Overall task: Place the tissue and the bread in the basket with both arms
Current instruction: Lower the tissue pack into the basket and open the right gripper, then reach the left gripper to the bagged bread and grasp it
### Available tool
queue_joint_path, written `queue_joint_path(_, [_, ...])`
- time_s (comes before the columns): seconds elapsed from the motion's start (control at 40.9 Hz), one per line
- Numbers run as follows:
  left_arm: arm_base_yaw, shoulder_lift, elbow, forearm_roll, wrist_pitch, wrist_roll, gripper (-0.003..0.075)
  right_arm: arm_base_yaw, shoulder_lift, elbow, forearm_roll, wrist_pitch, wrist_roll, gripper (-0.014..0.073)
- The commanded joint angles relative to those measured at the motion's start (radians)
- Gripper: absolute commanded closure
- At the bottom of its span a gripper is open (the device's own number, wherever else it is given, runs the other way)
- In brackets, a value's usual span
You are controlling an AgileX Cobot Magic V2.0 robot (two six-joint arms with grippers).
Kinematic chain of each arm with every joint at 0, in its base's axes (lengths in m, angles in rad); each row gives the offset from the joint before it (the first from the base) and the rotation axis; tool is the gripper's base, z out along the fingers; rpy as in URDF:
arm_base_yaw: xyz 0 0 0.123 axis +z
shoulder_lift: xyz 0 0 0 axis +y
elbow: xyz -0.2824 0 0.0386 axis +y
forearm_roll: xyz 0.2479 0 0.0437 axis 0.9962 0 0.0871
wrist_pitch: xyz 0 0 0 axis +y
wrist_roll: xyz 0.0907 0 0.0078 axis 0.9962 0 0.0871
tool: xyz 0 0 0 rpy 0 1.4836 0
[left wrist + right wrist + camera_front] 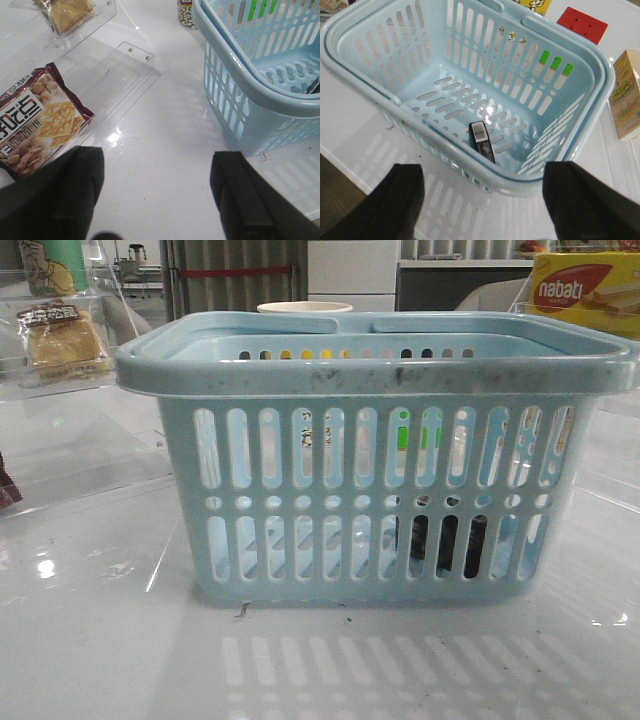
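Note:
The light-blue basket (pixel 380 370) stands in the middle of the table, close in the front view. The dark tissue pack (pixel 482 141) lies on the basket floor; it shows through the slots in the front view (pixel 440 545). The wrapped bread (pixel 65 340) lies on a clear stand at the far left, also in the left wrist view (pixel 70 12). My left gripper (pixel 157 195) is open and empty above bare table, left of the basket (pixel 250 90). My right gripper (pixel 482 205) is open and empty, just outside the basket's rim (pixel 470 167).
A maroon cracker pack (pixel 35 120) lies by the left gripper on clear acrylic stands (pixel 115 70). A yellow-and-red nabati box (pixel 585 290) stands at the back right. A white paper cup (pixel 305 308) stands behind the basket. A red block (pixel 582 24) and a carton (pixel 627 95) lie beyond it.

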Motion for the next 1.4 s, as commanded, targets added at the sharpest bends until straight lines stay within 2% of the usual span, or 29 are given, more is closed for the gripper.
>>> queue_joint_path(0.0, [-0.006,0.002,-0.027,-0.007,-0.082,0.001,0.0213,0.000,-0.074,0.036,-0.006,-0.054,-0.007,0.0005])
queue_joint_path(0.318, [-0.004,0.055,-0.040,-0.007,-0.171,-0.028,0.0207,0.000,-0.157,0.105,-0.006,-0.041,-0.007,0.0005])
queue_joint_path(0.441, [-0.004,0.134,-0.097,0.000,-0.171,-0.028,0.0148,0.000,-0.154,0.105,-0.006,-0.041,-0.007,0.0005])
queue_joint_path(0.539, [-0.002,0.237,-0.168,0.033,-0.172,-0.028,0.0106,0.000,-0.154,0.105,-0.006,-0.041,-0.007,0.0005])
queue_joint_path(0.734, [0.097,0.458,-0.350,0.046,-0.183,-0.030,0.0104,0.000,-0.154,0.105,-0.006,-0.041,-0.007,0.0005])
queue_joint_path(1.004, [0.254,0.770,-0.629,-0.095,-0.161,-0.030,0.0106,0.000,-0.154,0.105,-0.006,-0.041,-0.007,0.0005])
queue_joint_path(1.2, [0.300,0.974,-0.776,-0.126,-0.155,-0.030,0.0106,0.000,-0.154,0.105,-0.006,-0.041,-0.007,0.0005])
queue_joint_path(1.371, [0.302,1.094,-0.853,-0.170,-0.172,-0.028,0.0106,0.000,-0.154,0.105,-0.006,-0.041,-0.007,0.0005])
